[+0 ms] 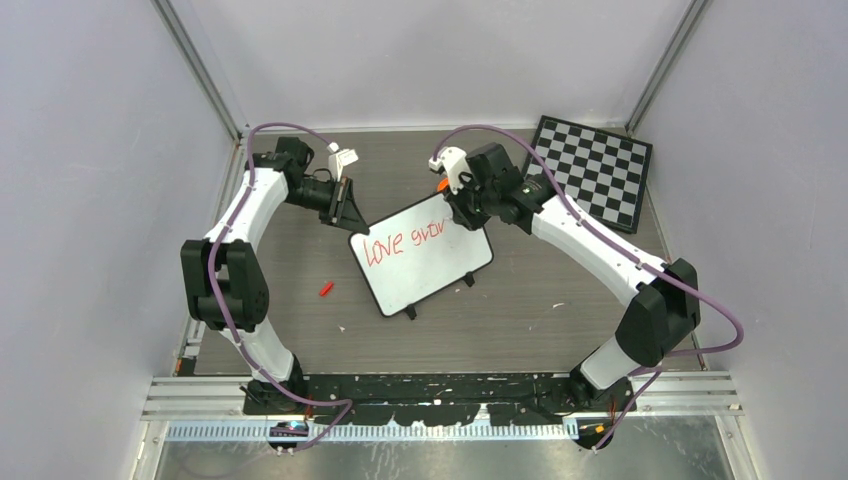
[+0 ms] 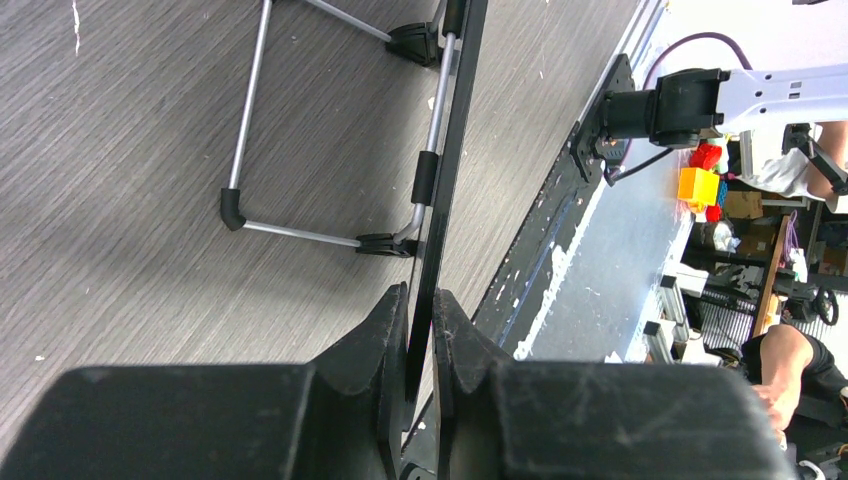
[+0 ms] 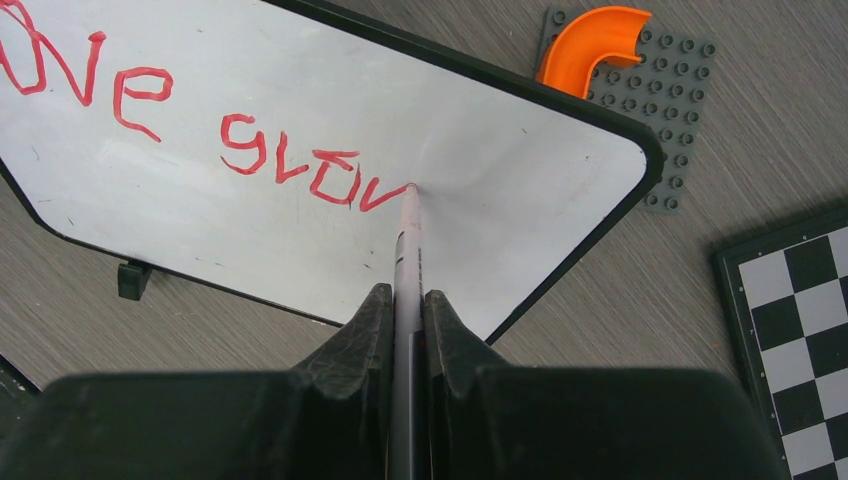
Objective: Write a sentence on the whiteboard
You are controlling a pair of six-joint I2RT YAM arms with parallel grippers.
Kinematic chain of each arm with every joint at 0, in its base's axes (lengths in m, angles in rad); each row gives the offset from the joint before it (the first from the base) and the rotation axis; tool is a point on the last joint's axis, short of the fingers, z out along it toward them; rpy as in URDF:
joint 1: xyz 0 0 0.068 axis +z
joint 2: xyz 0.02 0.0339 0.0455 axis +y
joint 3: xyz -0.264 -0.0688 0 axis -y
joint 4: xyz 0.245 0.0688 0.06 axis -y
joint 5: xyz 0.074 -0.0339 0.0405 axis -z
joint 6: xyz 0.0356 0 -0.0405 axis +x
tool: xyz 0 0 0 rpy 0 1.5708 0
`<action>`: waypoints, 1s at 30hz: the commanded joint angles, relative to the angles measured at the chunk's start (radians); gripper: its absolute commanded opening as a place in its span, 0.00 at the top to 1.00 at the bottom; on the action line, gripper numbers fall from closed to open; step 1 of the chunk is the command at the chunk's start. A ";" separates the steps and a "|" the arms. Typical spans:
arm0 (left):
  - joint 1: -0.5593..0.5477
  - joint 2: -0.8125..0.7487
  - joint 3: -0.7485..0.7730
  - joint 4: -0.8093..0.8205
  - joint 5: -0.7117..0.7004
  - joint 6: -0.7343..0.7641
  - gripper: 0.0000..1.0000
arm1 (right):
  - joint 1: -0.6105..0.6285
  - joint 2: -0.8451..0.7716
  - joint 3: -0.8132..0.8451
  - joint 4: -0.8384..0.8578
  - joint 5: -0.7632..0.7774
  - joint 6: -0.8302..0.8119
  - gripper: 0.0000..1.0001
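Standing on the table (image 1: 520,320) in the top external view, the whiteboard (image 1: 430,285) is being shown turned askew, its long axis running left to right and rising toward the far right. The sentence (image 1: 400,243) is being written in red along its far edge. The left gripper (image 1: 345,205) is being held at the far-left corner and the right gripper (image 1: 462,205) at the far-right end, so the right arm is judged nearer to the unfinished word. Also entered: chessboard (image 1: 592,170) at far right, and a small red piece (image 1: 325,289) on the table left of the board.

Left wrist view: the board's thin black rim (image 2: 450,150) is being pinched edge-on between the narrowly parted fingers of the left gripper (image 2: 420,300). The wire stand (image 2: 250,110) is being seen behind it.

Right wrist view: a marker (image 3: 407,235) is being clamped in the right gripper (image 3: 405,300), its long axis pointing straight away from the fingers and its tip touching the whiteboard (image 3: 520,190). The sentence (image 3: 280,165) is being read as "love grov", the last letter seeming incomplete. Bare white surface is lying just right of the tip, toward the rounded corner, so the coming stroke is judged to run that way; room there is short. Beyond the rim: an orange curved piece (image 3: 592,35) on a grey studded plate (image 3: 670,100), and the chessboard (image 3: 800,330)
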 commanded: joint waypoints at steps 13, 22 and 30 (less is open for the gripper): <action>-0.004 0.017 0.029 0.017 -0.037 0.008 1.00 | -0.007 -0.022 -0.035 0.038 0.016 -0.013 1.00; -0.005 0.011 0.025 0.019 -0.040 0.008 1.00 | -0.029 0.012 0.049 0.035 0.024 -0.019 1.00; -0.004 0.015 0.023 0.021 -0.037 0.009 1.00 | -0.028 -0.010 0.043 0.007 -0.005 -0.017 1.00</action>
